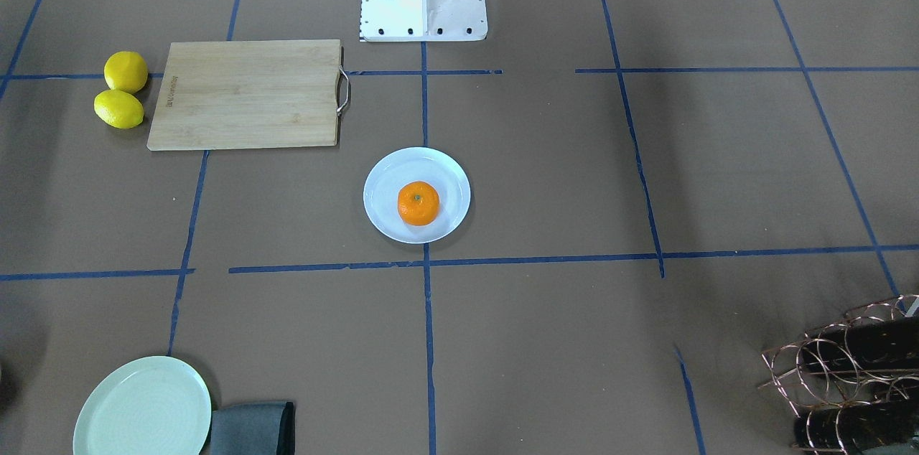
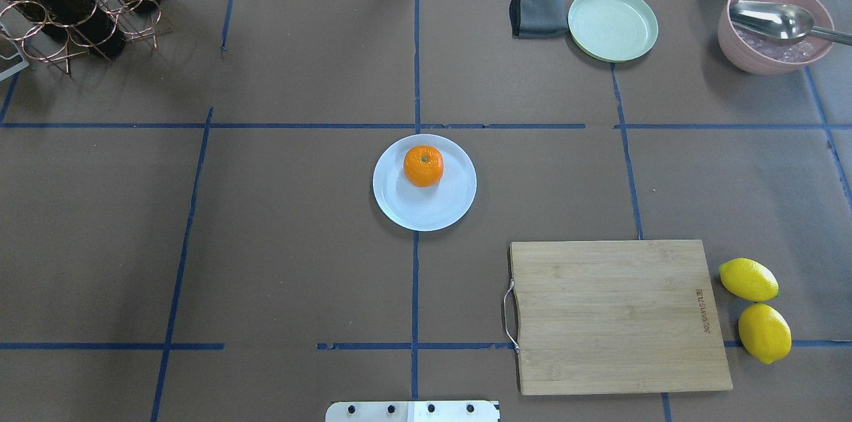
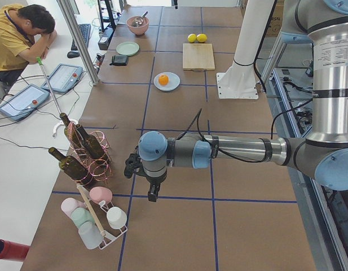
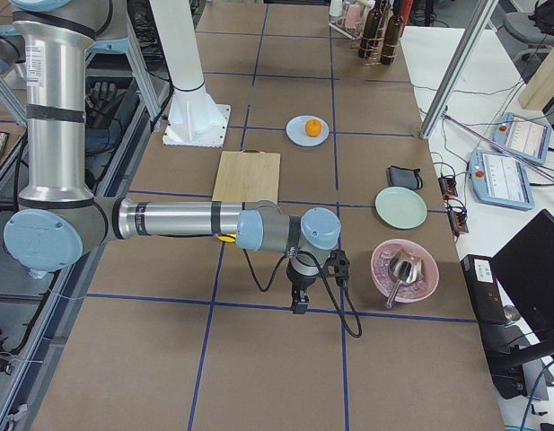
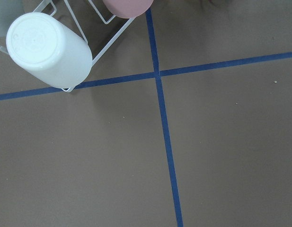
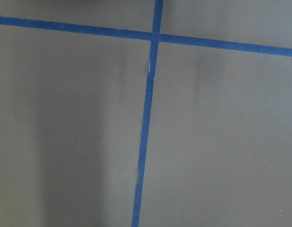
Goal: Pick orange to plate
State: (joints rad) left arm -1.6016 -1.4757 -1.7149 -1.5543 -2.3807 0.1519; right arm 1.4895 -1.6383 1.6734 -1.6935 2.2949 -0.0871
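Observation:
The orange (image 2: 423, 166) sits on the pale bluish-white plate (image 2: 426, 209) at the table's middle, toward the plate's far side from the robot; the front view shows the orange (image 1: 418, 203) on the plate (image 1: 391, 182) too. Neither gripper is near it. The left gripper (image 3: 154, 195) hangs over bare table far off at the robot's left end, beside a cup rack. At the opposite end, the right gripper (image 4: 299, 305) hangs near a pink bowl. Both show only in the side views, so I cannot tell if they are open or shut.
A wooden cutting board (image 2: 616, 315) with two lemons (image 2: 755, 309) lies right of the plate. A pale green plate (image 2: 612, 24), grey cloth (image 2: 534, 9) and pink bowl with spoon (image 2: 772, 26) stand far right. A bottle rack (image 2: 73, 2) is far left, a cup rack (image 5: 65, 52) beyond it.

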